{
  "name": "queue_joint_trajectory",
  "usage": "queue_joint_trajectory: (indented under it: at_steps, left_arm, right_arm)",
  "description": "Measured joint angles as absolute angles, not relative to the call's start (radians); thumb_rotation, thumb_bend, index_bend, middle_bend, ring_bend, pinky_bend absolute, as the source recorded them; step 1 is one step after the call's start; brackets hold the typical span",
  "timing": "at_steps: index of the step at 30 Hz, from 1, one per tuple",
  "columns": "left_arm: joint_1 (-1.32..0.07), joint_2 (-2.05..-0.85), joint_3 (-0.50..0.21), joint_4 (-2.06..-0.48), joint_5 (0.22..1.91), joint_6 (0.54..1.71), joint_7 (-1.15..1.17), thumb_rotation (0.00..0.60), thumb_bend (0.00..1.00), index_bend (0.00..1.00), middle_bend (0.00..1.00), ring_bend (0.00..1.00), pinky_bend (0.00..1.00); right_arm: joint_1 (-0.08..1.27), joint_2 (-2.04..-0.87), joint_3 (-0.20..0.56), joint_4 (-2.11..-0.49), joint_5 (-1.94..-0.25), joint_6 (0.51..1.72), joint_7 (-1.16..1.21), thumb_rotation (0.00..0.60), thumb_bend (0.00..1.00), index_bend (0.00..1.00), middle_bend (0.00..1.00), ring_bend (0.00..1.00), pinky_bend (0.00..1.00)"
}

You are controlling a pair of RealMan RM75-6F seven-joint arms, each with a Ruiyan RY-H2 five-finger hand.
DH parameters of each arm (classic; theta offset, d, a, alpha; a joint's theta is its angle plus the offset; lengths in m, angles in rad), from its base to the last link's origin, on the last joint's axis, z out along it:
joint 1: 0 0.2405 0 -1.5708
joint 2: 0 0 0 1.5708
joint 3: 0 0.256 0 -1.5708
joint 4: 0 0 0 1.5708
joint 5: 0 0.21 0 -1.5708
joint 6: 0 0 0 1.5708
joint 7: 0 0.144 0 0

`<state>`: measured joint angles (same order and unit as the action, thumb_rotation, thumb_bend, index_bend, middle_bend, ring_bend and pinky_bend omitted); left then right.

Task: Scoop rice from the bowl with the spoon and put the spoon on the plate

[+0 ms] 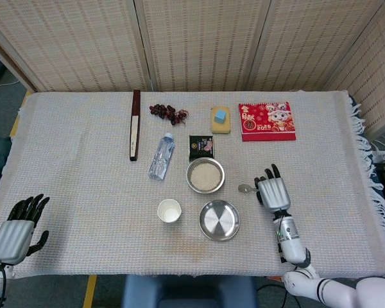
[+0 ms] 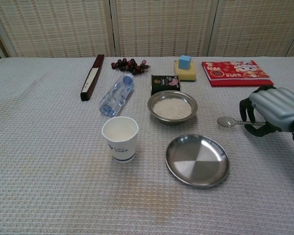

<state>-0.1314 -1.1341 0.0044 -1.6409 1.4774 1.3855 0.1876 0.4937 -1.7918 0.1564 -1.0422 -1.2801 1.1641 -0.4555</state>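
Head view: right hand (image 1: 273, 192) sits over the cloth w/ fingers curled around the handle of the spoon (image 1: 245, 188), gripping it. Spoon's round end sticks out to the hand's left, pointing toward the bowl (image 1: 205, 175) of rice, which is near but apart from it. Plate (image 1: 219, 220) lies left of the hand and a bit nearer the robot, just beside the bowl. Paper cup (image 1: 169, 210) is further left, past the plate. Beyond the bowl, away from the hand: a small dark packet (image 1: 201, 146), and a water bottle (image 1: 161, 156) lying on its side. Left hand (image 1: 16, 233) is well apart at the far-left table corner, fingers spread, holding nothing.

Chest view: right hand (image 2: 273, 110) at the right edge, dark fingers (image 2: 246, 111) wrapped on the spoon (image 2: 229, 121) handle; spoon roughly level, whether it's off the cloth can't tell. Bowl (image 2: 172, 105) is left of the spoon tip w/ a clear gap. Plate (image 2: 197, 160) sits left of the hand, nearer the camera. Cup (image 2: 120, 138) stands upright further left. Red booklet (image 2: 236, 72) lies beyond the hand at the far side. Left hand doesn't show here.
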Motion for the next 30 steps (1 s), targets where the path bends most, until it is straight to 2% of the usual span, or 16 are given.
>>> queue_joint_trajectory:
  at_steps: [8, 16, 22, 30]
  left_arm:
    - [-0.132, -1.134, 0.007, -1.642, 1.48, 1.382, 0.188, 0.6, 0.42, 0.0, 0.0, 0.0, 0.09]
    - [-0.13, -1.131, 0.008, -1.649, 1.484, 1.388, 0.188, 0.6, 0.42, 0.0, 0.0, 0.0, 0.09]
    - [-0.129, -1.126, 0.009, -1.649, 1.486, 1.389, 0.178, 0.6, 0.42, 0.0, 0.0, 0.0, 0.09]
    - [-0.129, -1.121, 0.009, -1.645, 1.489, 1.388, 0.165, 0.6, 0.42, 0.0, 0.0, 0.0, 0.09]
  right_arm:
    - [0.519, -1.726, 0.192, -1.159, -1.295, 1.192, -0.521, 0.6, 0.36, 0.82, 0.57, 0.2, 0.11]
    - [0.617, -1.697, 0.25, -1.248, -1.283, 1.159, -0.705, 0.6, 0.36, 0.81, 0.57, 0.2, 0.11]
    - [0.703, -1.721, 0.275, -1.255, -1.253, 1.115, -0.861, 0.6, 0.36, 0.81, 0.57, 0.2, 0.11]
    - [0.781, -1.779, 0.256, -1.178, -1.224, 1.075, -1.027, 0.6, 0.36, 0.81, 0.57, 0.2, 0.11]
